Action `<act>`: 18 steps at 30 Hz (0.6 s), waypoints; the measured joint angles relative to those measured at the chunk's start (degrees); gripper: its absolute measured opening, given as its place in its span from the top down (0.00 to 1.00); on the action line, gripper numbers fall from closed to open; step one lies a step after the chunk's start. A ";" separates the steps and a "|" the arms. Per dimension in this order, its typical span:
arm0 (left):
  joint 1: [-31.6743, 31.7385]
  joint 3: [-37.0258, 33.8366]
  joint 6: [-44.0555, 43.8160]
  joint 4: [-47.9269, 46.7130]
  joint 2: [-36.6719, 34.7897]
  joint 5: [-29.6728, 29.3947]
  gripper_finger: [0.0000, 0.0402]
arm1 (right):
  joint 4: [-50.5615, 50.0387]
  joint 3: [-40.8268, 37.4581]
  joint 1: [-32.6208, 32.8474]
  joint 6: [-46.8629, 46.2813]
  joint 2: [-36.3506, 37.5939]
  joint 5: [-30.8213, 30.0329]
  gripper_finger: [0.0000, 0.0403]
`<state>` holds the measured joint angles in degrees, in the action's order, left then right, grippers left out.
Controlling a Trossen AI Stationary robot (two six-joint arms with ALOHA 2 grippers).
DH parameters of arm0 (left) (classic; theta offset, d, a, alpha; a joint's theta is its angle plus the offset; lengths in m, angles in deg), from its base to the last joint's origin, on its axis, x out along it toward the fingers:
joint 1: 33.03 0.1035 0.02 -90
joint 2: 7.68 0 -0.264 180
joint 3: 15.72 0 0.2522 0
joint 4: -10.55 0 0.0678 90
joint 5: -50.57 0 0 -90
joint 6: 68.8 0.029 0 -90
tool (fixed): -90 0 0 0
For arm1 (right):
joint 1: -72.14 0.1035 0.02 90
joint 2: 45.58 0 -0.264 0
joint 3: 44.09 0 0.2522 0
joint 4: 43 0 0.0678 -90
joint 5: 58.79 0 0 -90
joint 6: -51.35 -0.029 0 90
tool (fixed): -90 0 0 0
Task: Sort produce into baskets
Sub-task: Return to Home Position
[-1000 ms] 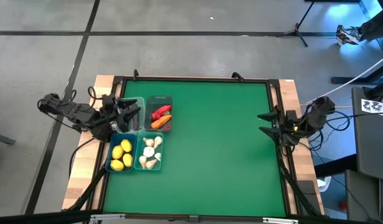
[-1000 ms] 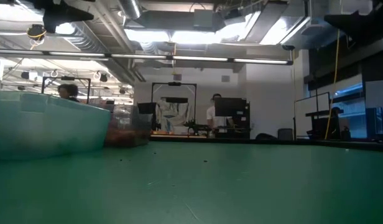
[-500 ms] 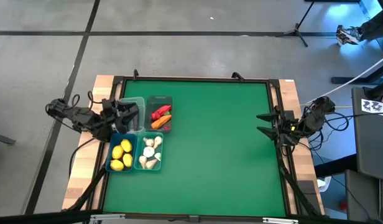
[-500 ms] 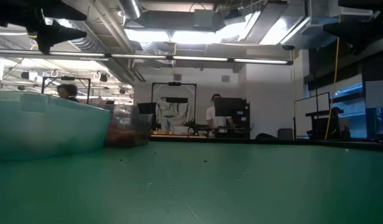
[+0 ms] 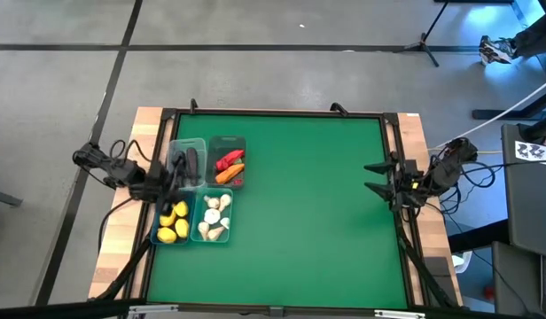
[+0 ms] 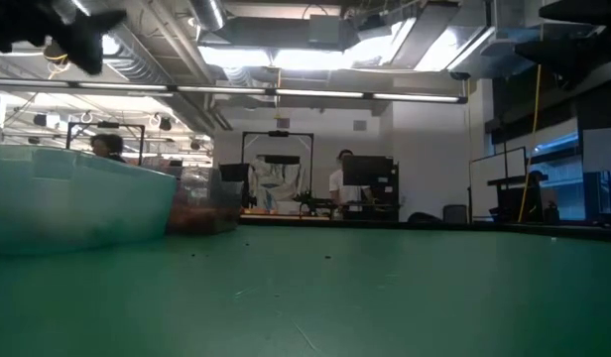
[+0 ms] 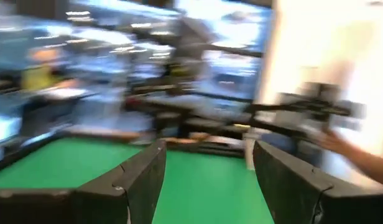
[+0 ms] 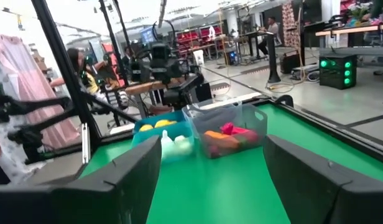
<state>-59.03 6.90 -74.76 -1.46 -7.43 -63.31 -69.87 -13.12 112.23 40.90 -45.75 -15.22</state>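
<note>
Four small bins stand together at the table's left. The far left clear bin point(image 5: 186, 152) holds dark eggplants point(image 5: 190, 163). The clear bin to its right point(image 5: 228, 162) holds red peppers point(image 5: 227, 160) and an orange carrot point(image 5: 225, 175). The near blue bins hold yellow lemons point(image 5: 173, 221) and white garlic bulbs point(image 5: 214, 218). My left gripper point(image 5: 173, 180) is open and empty, above the join of the eggplant bin and the lemon bin; its fingers show apart in the left wrist view point(image 7: 204, 180). My right gripper point(image 5: 373, 177) is open and empty at the table's right edge.
The green mat point(image 5: 308, 204) lies bare between the bins and my right gripper. In the low view the blue bin's wall point(image 6: 77, 203) fills the left side. People and desks show in the room behind the table.
My left gripper has drawn back from over the far left clear bin toward the table's near left, and the arm has swung and turned with it. The eggplants now show uncovered in that bin. The produce and bins have kept still.
</note>
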 joint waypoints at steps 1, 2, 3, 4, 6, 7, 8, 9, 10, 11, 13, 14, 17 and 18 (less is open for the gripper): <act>-0.01 -0.39 1.39 1.45 0.07 4.37 0.41 | -0.03 -0.39 0.00 0.19 0.00 0.19 0.30; -0.02 -0.45 2.58 2.74 0.07 8.12 0.41 | 0.01 -0.87 0.00 0.21 0.00 0.44 0.30; -0.02 -0.45 3.41 4.08 0.06 10.89 0.41 | 0.52 -1.55 0.00 0.21 0.00 0.54 0.30; -0.04 -0.47 3.92 4.51 0.02 12.23 0.41 | 1.21 -2.31 0.00 0.30 0.00 0.56 0.30; -0.02 -0.84 4.44 3.53 0.02 12.69 0.41 | 2.74 -3.74 0.00 0.64 -0.02 0.58 0.30; 0.00 -0.96 4.47 3.11 0.04 12.67 0.41 | 3.13 -4.42 0.00 0.65 -0.02 0.57 0.30; 0.04 -1.06 4.46 3.10 0.04 12.67 0.41 | 3.42 -5.07 0.00 0.62 -0.02 0.56 0.30; 0.17 -1.23 4.35 3.15 0.04 12.67 0.41 | 3.97 -5.77 0.00 0.63 -0.02 0.54 0.30; 0.17 -1.48 3.92 2.96 0.04 12.65 0.41 | 4.98 -6.50 0.00 0.68 -0.02 0.54 0.30; 0.21 -1.60 3.47 2.37 0.04 12.63 0.41 | 6.39 -7.18 0.00 1.14 -0.02 0.56 0.30; 0.22 -1.61 2.58 1.69 0.04 12.65 0.41 | 7.67 -7.98 0.00 1.83 -0.02 1.02 0.30; 0.22 -1.61 2.15 1.37 0.04 12.63 0.41 | 7.59 -8.17 0.00 1.85 -0.02 1.02 0.30; 0.22 -1.61 1.56 0.55 0.04 12.29 0.41 | 7.63 -8.52 0.00 1.85 -0.02 1.02 0.30; 0.22 -1.78 1.43 0.63 0.04 11.58 0.41 | 7.63 -8.52 0.00 1.85 -0.02 1.02 0.30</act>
<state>-58.81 5.11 -73.34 -0.84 -7.39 -51.73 -62.24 -21.64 112.23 42.75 -45.77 -14.20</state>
